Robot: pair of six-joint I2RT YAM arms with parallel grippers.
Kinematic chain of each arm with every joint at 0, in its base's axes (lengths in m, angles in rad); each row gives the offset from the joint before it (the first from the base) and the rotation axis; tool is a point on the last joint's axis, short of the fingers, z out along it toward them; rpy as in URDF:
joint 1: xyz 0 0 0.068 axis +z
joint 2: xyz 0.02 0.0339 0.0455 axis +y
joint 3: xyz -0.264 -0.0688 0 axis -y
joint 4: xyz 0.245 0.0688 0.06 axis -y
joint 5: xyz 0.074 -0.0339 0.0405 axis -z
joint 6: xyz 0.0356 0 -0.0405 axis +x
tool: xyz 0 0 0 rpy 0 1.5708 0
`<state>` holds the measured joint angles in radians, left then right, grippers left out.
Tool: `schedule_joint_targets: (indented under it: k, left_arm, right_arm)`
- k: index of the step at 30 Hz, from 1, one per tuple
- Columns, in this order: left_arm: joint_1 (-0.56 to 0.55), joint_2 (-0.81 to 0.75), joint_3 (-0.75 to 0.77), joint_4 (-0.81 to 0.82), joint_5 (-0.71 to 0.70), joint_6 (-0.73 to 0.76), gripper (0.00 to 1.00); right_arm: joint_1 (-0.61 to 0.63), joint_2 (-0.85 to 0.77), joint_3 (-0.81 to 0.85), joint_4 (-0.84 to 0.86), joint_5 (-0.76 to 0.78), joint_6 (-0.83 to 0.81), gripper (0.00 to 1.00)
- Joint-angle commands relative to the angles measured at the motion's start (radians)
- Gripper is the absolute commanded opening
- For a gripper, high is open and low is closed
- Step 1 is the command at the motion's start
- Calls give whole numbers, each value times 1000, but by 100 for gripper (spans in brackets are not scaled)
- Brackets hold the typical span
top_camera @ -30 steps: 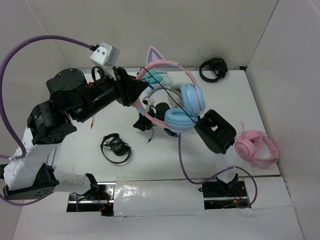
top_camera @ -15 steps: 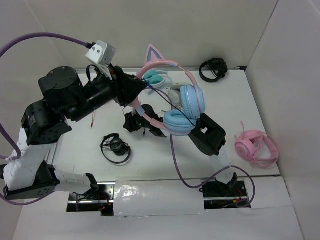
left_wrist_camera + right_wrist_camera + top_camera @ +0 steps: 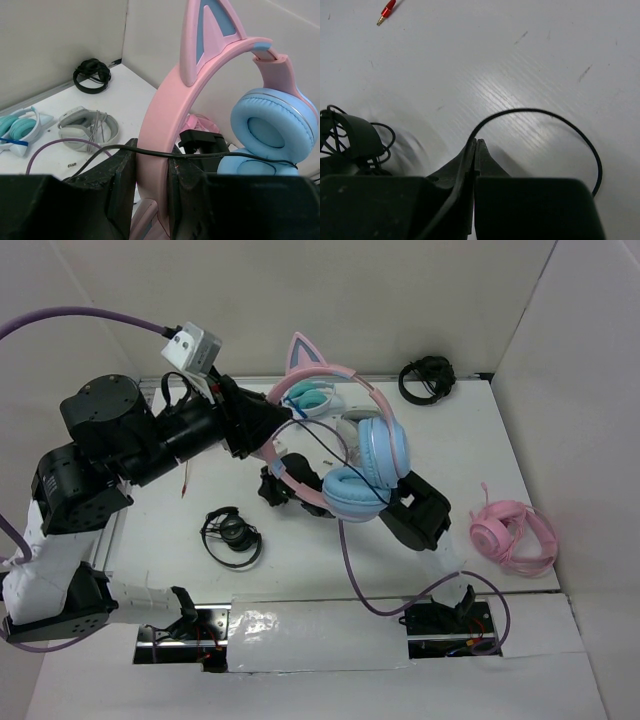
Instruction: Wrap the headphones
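Over the white desk (image 3: 290, 555), your right jaws, lately half open, shut on the black cable (image 3: 535, 110) at their tips, while your left jaws pinched the headphones (image 3: 385, 445) by the headband (image 3: 160, 115) between them, so winding looked ready to start.

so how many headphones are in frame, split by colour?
pink-and-blue cat-ear headphones: 1
all-pink headphones: 1
teal-and-white headphones: 1
grey headphones: 1
black headphones: 2
Total: 6
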<state>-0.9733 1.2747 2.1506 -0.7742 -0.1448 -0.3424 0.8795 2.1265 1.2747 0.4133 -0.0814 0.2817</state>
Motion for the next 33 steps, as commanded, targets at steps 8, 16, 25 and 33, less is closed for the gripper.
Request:
schedule_joint_targets:
  k: [8,16,25,33]
  left_arm:
    - [-5,-71,-66,148,-94,-23,0]
    - [34,-40,-87,150,-15,-44,0]
    - [50,5,-52,116,31,-58,0]
    - [54,-17,-70,122,65,-66,0]
  right_arm:
    - [-80,-376,-481,300,-63,-19,0]
    - [-77,-560,-727,616,-81,-77,53]
    - [-48,-367,-537,753,-251,-147,70]
    - [-20,-229,-315,684,-285,-93,79]
